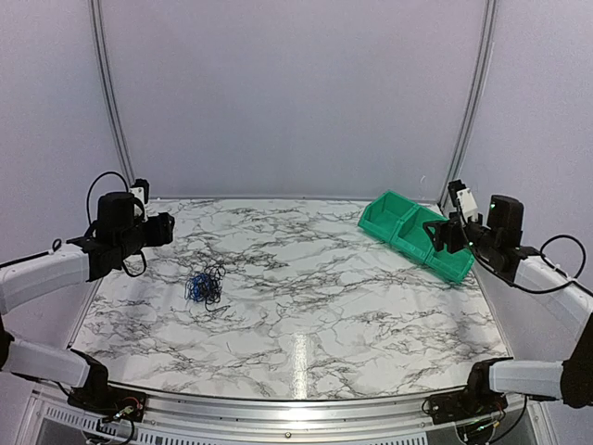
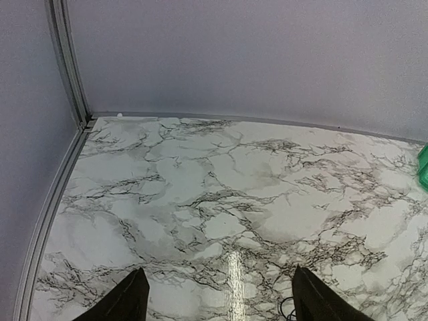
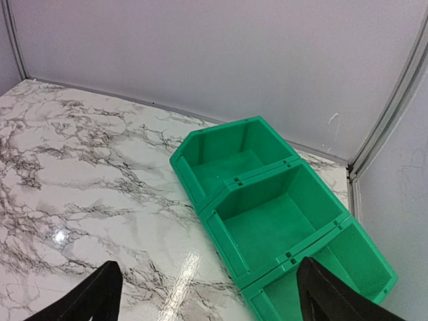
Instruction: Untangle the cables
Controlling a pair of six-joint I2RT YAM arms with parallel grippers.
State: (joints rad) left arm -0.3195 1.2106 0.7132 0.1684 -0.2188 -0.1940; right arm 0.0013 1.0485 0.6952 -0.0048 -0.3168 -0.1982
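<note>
The cables [image 1: 206, 287] lie as a small wad of thin blue and black loops on the marble table [image 1: 306, 306], left of centre. My left gripper [image 1: 167, 228] hovers above and to the left of the wad, open and empty. In the left wrist view its two black fingertips [image 2: 127, 302] stand wide apart over bare marble, and a thin black cable loop [image 2: 286, 309] peeks in at the bottom edge. My right gripper [image 1: 435, 236] is raised at the far right over the green bins, open, with nothing between its fingertips [image 3: 100, 294].
Three joined green bins [image 1: 415, 234] sit at the back right corner, all empty in the right wrist view [image 3: 267, 214]. Grey walls and metal frame rails [image 1: 109, 102] close in the table at the back and sides.
</note>
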